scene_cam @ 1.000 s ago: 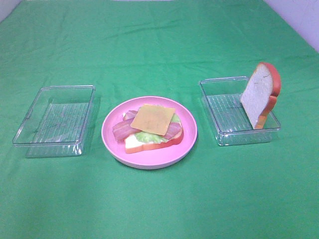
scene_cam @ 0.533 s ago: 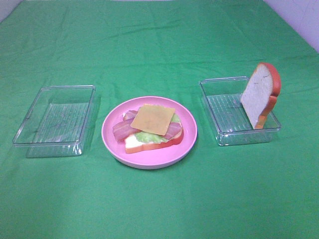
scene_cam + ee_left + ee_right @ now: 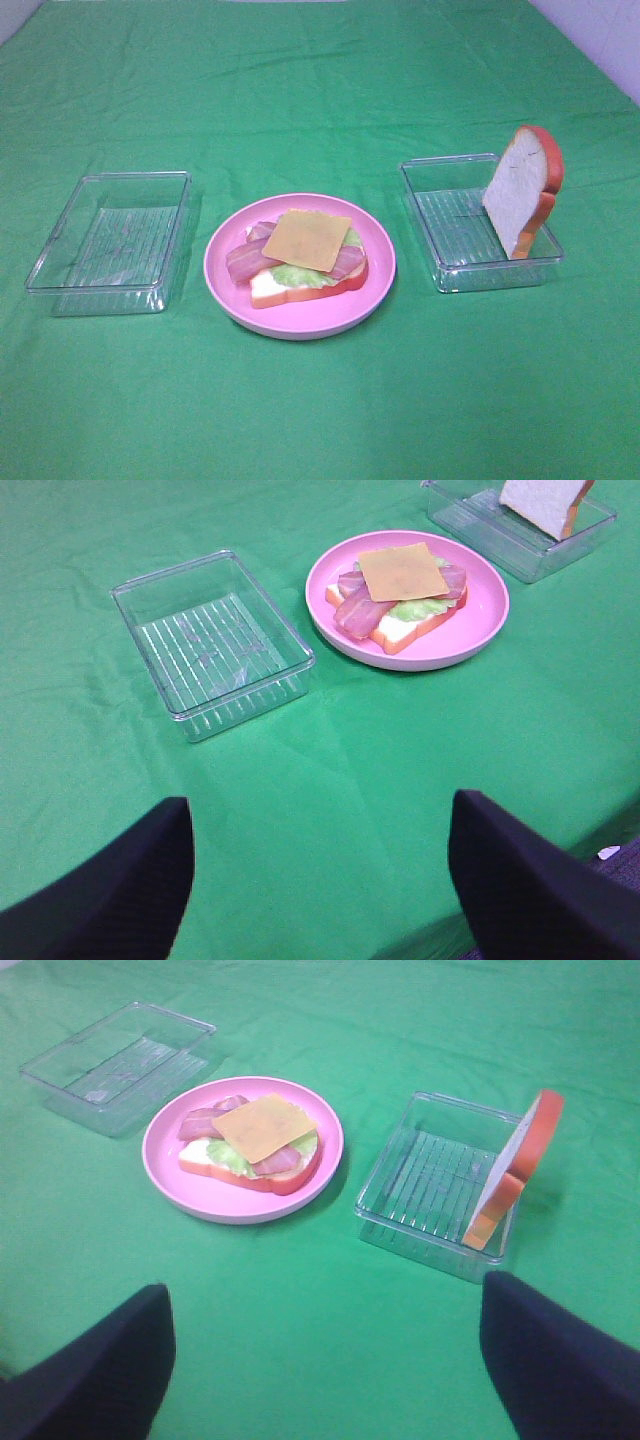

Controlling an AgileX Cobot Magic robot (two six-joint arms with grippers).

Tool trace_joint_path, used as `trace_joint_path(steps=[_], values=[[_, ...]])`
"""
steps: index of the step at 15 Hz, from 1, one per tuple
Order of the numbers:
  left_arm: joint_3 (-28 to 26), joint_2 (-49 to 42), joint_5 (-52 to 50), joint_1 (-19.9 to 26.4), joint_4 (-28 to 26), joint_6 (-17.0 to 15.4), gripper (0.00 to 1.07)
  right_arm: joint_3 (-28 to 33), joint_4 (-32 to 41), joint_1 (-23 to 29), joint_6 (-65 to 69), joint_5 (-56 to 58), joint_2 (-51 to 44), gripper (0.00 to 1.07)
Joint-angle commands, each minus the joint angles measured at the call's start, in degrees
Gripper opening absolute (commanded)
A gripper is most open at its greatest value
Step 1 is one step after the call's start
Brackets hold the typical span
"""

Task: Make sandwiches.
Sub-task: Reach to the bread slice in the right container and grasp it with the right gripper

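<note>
Half-built toy sandwich (image 3: 300, 262) at the centre of the scene: white bread slice with orange-brown crust lying flat at the bottom, pale green lettuce (image 3: 300, 275) over it, reddish bacon strips (image 3: 252, 258) across that, yellow cheese square (image 3: 307, 239) on top. All resting on a round pink plate (image 3: 228, 285), slightly toward the plate's 12 o'clock side. No top slice on the stack yet.

Second white bread slice with orange-brown crust (image 3: 522, 191) at 3 o'clock from the plate, standing on edge and leaning against the right-hand wall of a clear rectangular plastic box (image 3: 440, 215). Nothing else visible in that box.

Another clear rectangular plastic box (image 3: 110, 243) at 9 o'clock from the plate, ribbed floor bare. Both boxes well apart from the plate, all three in a row on the table covered with a green cloth (image 3: 320, 400).

Neither arm visible from the high camera. Left gripper (image 3: 320, 890) seen only in its own wrist view: two black fingers (image 3: 110, 905) spread wide, holding nothing, over bare cloth near the table's front edge, well short of the 9 o'clock box. Right gripper (image 3: 330, 1370) likewise wide open and empty in its wrist view, black fingers (image 3: 560, 1365) framing bare cloth, with the box and leaning slice ahead of it and the plate beyond on the other side.
</note>
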Motion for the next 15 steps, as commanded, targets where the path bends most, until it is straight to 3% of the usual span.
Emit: trace_joint_path(steps=[1,7,8,13,14,15], values=[[0.6,-4.5,0.5,0.1,0.6,-0.5,0.69,-2.4,-5.2,-0.1,7.8,-4.6,10.4,0.76],[0.6,-4.2,0.6,0.1,0.7,-0.7,0.69,-12.5,-15.3,-0.1,21.5,-5.4,38.4,0.76],[0.6,-4.2,0.6,0.1,0.7,-0.7,0.69,-18.9,-17.2,-0.2,23.7,-4.7,48.1,0.76],[0.6,-4.2,0.6,0.1,0.7,-0.7,0.69,-33.9,-17.7,-0.2,23.7,2.5,62.9,0.76],[0.6,-4.2,0.6,0.1,0.7,-0.7,0.69,-41.5,-17.1,-2.3,22.5,6.1,68.8,0.76],[0.6,-4.2,0.6,0.1,0.7,-0.7,0.69,-44.9,-14.2,-4.8,20.2,7.2,71.4,0.76]])
